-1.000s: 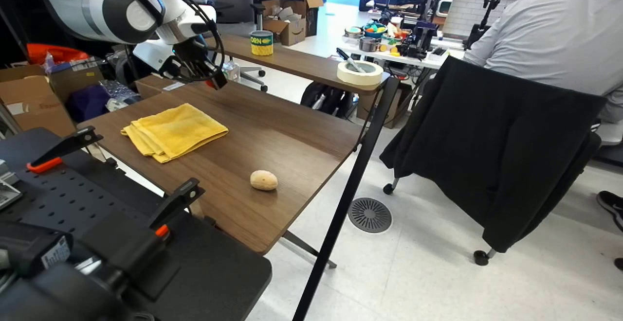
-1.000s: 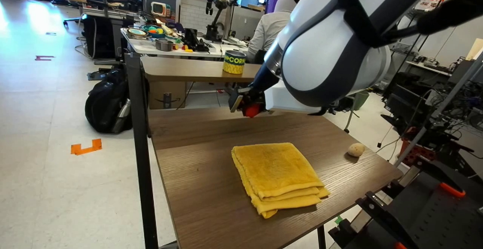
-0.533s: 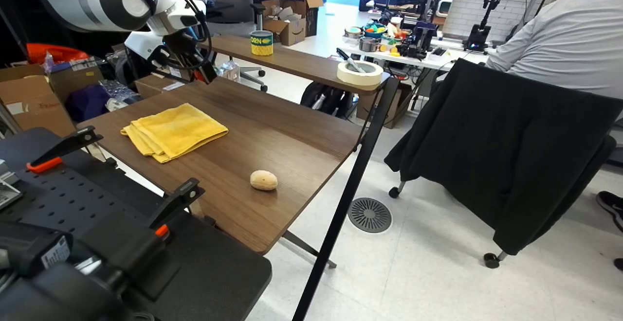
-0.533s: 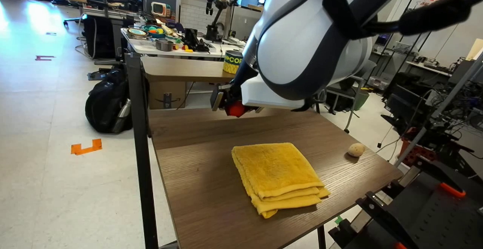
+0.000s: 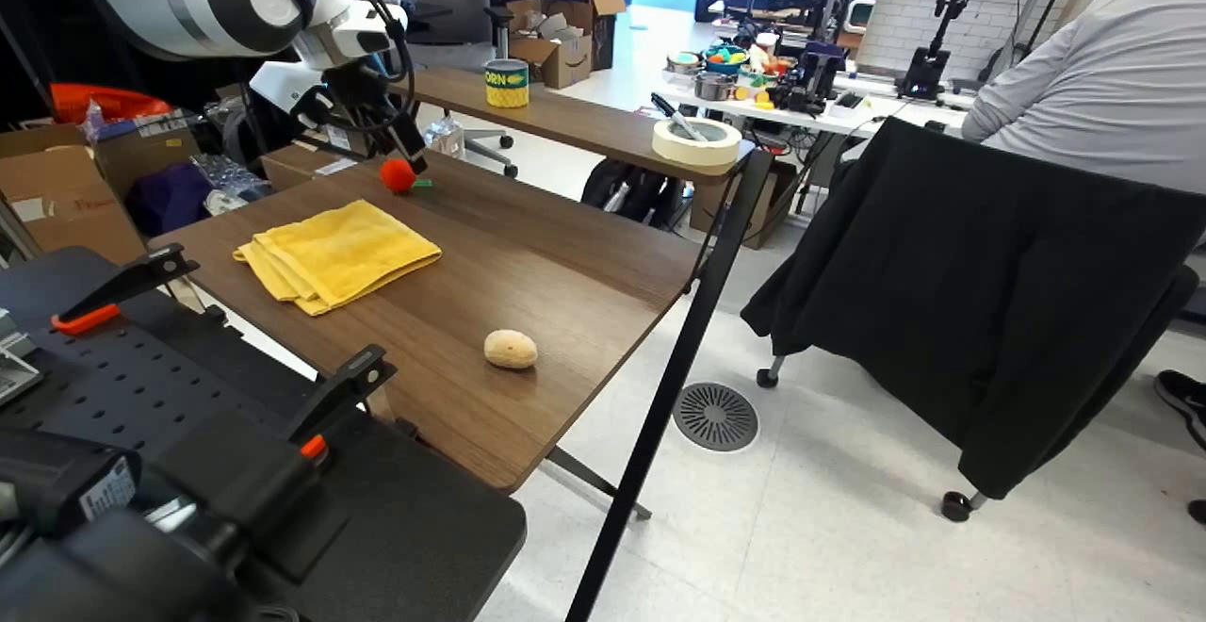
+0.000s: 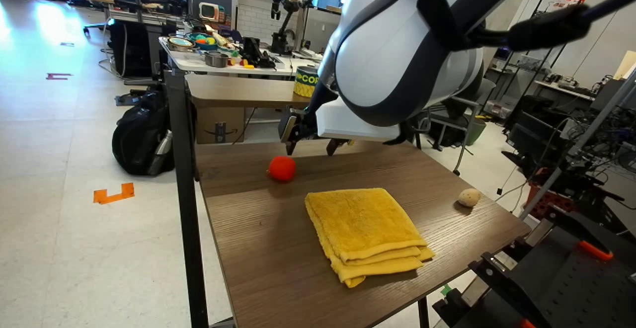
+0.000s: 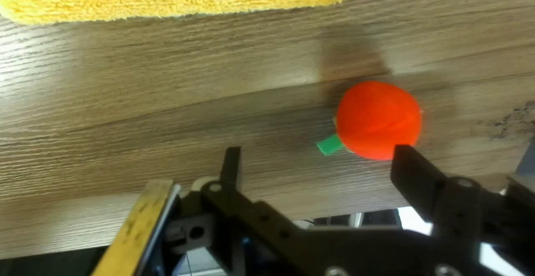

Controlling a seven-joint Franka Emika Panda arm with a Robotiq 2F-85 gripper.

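Note:
My gripper stands open above the wooden table, nothing between its fingers. A red round object with a short green stem is apart from it, just beyond the right fingertip in the wrist view. In an exterior view this red object appears below the gripper and off to one side, resting on the tabletop. A folded yellow towel lies flat nearby, its edge crossing the top of the wrist view. Farther off, a tan potato-like object rests on the table.
A raised shelf along the table's edge bears a yellow-green popcorn can and a tape roll with a marker on it. Black clamps grip the table side beside a dark perforated bench. A chair draped in black stands nearby.
The fingers have opened and the red object has left them, dropping onto the table. Over the last second the arm has shifted sideways above the table. Towel and tan object have stayed put.

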